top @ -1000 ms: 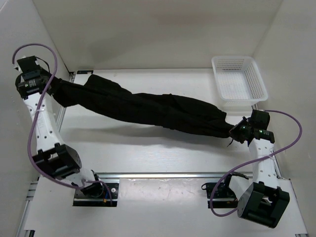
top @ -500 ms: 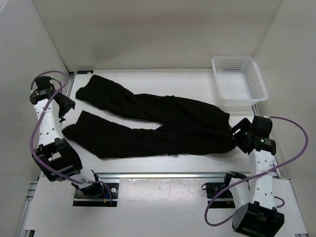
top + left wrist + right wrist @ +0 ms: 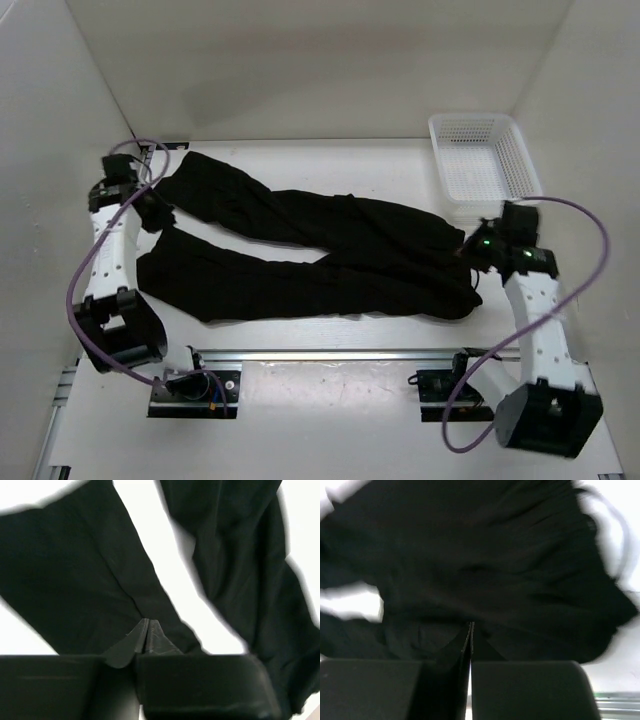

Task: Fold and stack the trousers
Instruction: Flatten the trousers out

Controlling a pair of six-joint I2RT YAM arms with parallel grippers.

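Observation:
The black trousers [image 3: 330,250] lie flat on the white table. Their two legs spread apart toward the left and the waist is at the right. My left gripper [image 3: 152,212] sits between the two leg ends, at the upper edge of the nearer leg. In the left wrist view its jaws [image 3: 146,622] are closed on nothing, above that leg's fabric [image 3: 75,580], and a crease runs up from the tips. My right gripper [image 3: 470,250] is at the far corner of the waist. Its jaws [image 3: 471,625] are closed too, with the tips empty, above the black cloth [image 3: 485,555].
A white mesh basket [image 3: 484,165] stands at the back right, just beyond the right gripper. A metal rail [image 3: 330,353] runs along the front of the table by the arm bases. White walls close in the left, back and right sides.
The trousers hung stretched between both grippers a second ago; they now lie spread flat. Both grippers opened and shut again. The left gripper moved right to the leg ends.

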